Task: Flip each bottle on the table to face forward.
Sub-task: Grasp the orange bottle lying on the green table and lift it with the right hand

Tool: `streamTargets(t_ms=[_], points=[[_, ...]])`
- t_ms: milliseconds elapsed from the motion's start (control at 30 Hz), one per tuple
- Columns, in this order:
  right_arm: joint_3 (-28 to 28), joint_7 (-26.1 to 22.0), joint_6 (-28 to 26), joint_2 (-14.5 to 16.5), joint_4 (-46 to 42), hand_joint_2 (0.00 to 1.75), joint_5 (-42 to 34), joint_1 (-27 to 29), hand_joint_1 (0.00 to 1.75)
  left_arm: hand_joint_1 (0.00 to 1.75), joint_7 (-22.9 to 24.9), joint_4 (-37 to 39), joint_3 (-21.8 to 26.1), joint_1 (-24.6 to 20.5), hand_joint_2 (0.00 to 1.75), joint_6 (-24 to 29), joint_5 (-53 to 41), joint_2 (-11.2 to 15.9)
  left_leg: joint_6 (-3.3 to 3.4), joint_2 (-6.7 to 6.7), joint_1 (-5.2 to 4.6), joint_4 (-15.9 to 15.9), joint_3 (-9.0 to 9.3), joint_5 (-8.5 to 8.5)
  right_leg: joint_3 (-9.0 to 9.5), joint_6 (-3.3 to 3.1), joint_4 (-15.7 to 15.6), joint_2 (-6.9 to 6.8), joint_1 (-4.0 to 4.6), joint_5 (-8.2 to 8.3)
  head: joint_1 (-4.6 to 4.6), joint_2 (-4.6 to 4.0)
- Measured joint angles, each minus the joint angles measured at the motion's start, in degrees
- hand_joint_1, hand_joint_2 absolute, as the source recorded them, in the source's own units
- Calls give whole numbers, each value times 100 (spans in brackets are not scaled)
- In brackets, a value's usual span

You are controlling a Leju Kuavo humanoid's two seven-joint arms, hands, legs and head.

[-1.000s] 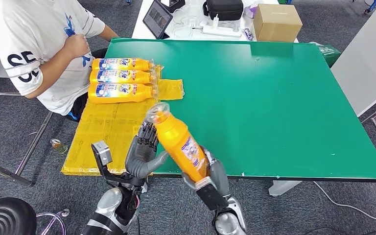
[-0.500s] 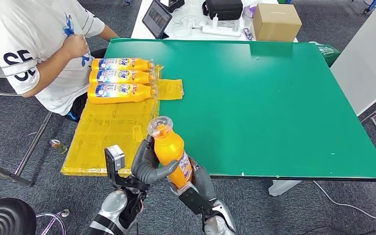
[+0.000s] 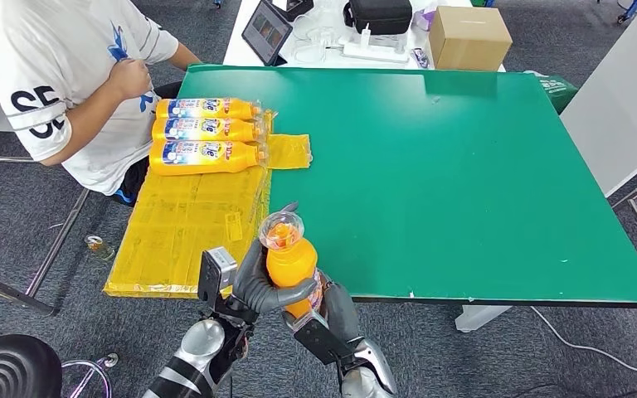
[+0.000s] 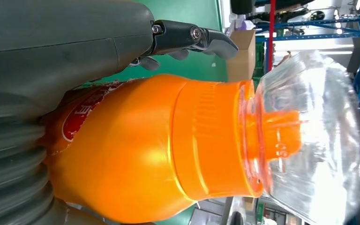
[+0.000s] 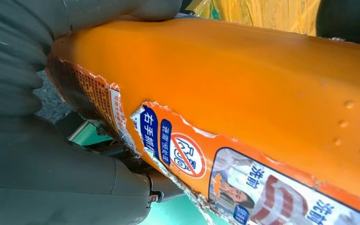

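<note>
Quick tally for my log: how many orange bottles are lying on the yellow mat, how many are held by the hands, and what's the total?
Orange bottles lying on the yellow mat: 3
Orange bottle held between left hand and right hand: 1
Total bottles: 4

Both arms were raised at the near edge of the table, forearms angled inward. Left hand wrapped the orange bottle from its left side, thumb across the front. Right hand gripped the bottle's lower body from its right side.
</note>
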Motion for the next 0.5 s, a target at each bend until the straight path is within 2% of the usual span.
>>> streamTargets(t_ms=[433, 467, 500], points=[[10, 22, 0, 0, 13, 175, 13, 2, 175, 0, 42, 203, -4, -71, 175, 3, -3, 0, 0, 0, 0, 0, -1, 0, 0, 0, 0, 0, 0, 0, 1, 0], [14, 22, 2, 0, 15, 175, 6, 2, 175, 1, 43, 222, -4, -77, 175, -4, 0, 0, 0, 0, 0, 0, -1, 0, 0, 0, 0, 0, 0, 0, 1, 0], [19, 22, 4, 0, 19, 175, -3, 3, 175, 10, 45, 242, -4, -81, 175, -17, 13, 0, 0, 0, 0, 0, -1, 0, 0, 0, 0, 0, 0, 0, 0, 0]])
